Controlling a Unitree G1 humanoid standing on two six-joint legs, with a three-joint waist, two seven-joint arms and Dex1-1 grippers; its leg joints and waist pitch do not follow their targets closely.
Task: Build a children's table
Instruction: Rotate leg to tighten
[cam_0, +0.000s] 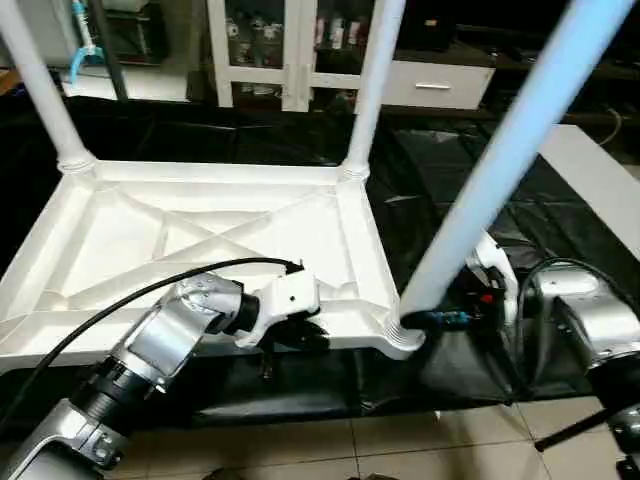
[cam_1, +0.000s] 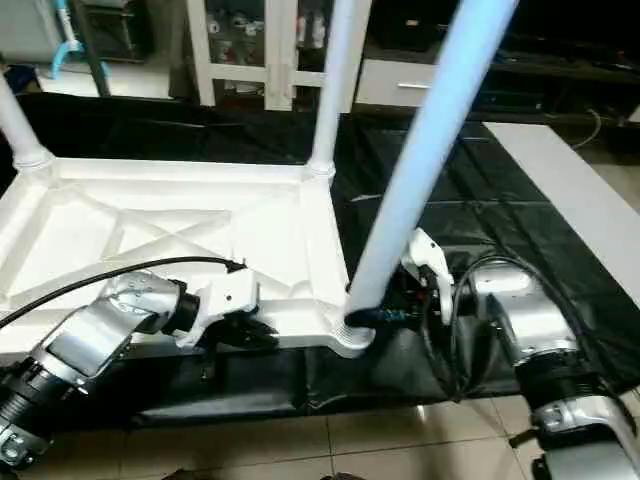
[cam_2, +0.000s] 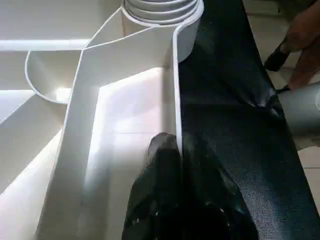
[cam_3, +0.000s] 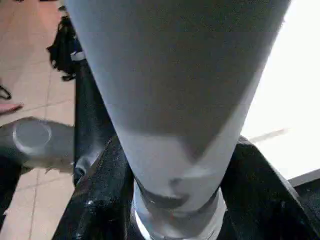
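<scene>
Top (cam_0: 200, 235) lies underside-up on black-covered worktop (cam_0: 450, 180); two legs (cam_0: 372, 80) stand in far sockets. Third leg (cam_0: 500, 170) leans in near right socket (cam_0: 398, 335), threads partly exposed. Left gripper (cam_0: 295, 330) pinches near rim, jaws nearly closed on thin wall. Right gripper (cam_0: 455, 318) flanks leg base, jaws half open either side; firm hold not certain. Best: keep rim pinned, straighten leg upright, grip low near threads, twist without cross-threading.
</scene>
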